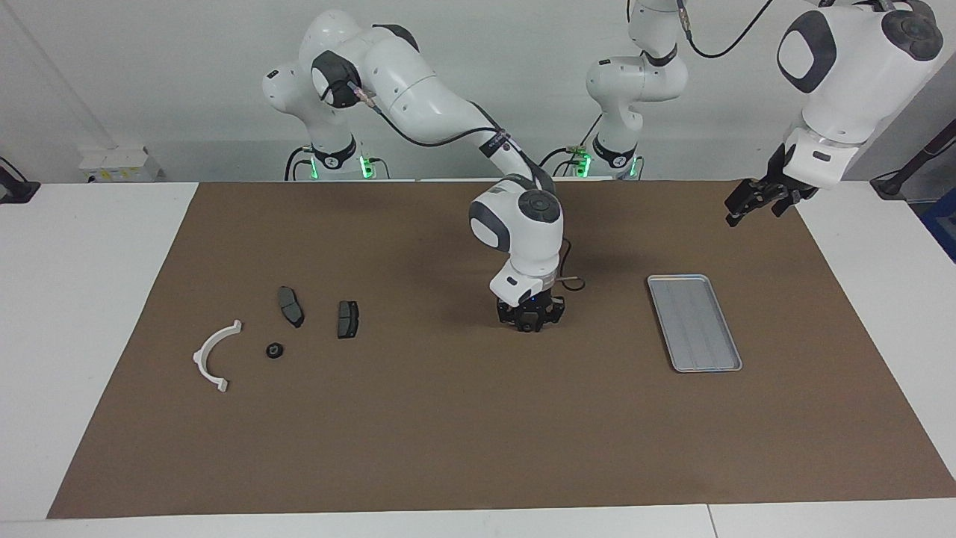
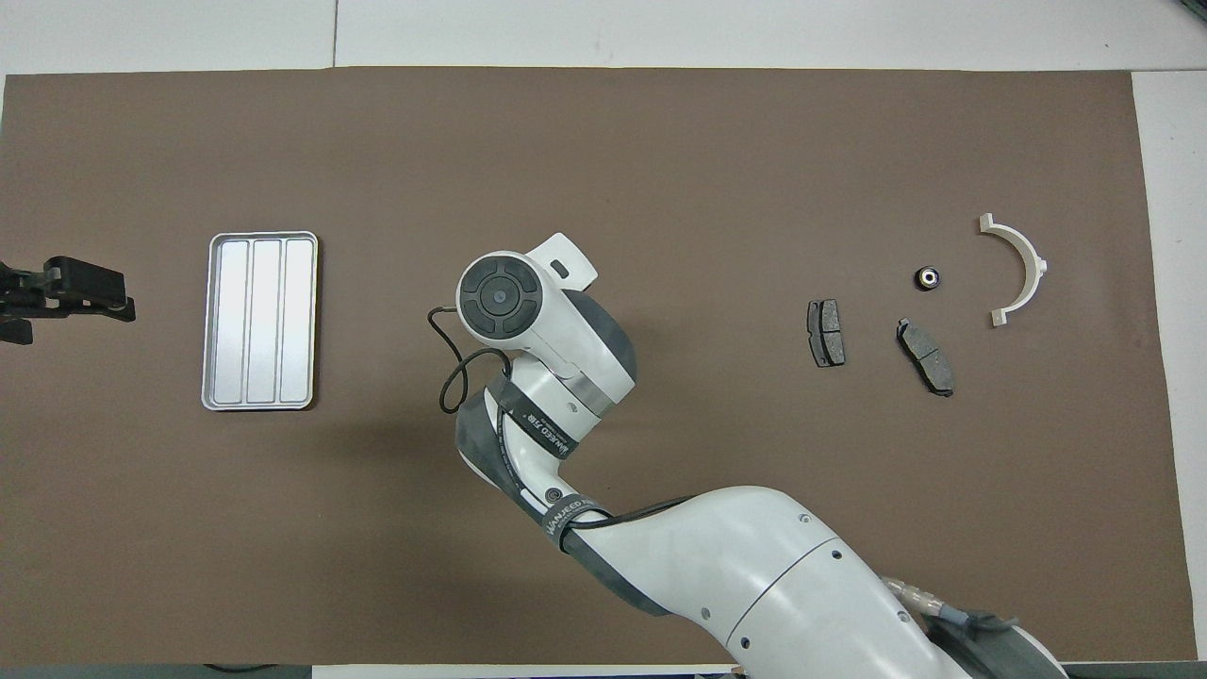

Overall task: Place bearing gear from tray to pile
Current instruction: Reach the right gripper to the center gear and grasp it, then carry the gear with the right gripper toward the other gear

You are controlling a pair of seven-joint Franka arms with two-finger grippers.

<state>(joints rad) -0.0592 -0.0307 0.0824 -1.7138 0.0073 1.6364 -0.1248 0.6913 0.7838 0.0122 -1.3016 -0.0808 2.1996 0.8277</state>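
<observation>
One cam sat high across the table facing the robots, the other high over their end looking steeply down. Both were fairly far back and shared the brown mat (image 1: 448, 433).

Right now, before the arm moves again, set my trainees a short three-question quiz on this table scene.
1. True or false: the tray lies empty.
2. How many dark pads lie near the white bracket?
3. The right gripper is down at: A the tray, B the middle of the mat, C the white bracket.

Key: 1 true; 2 two; 3 B.
</observation>
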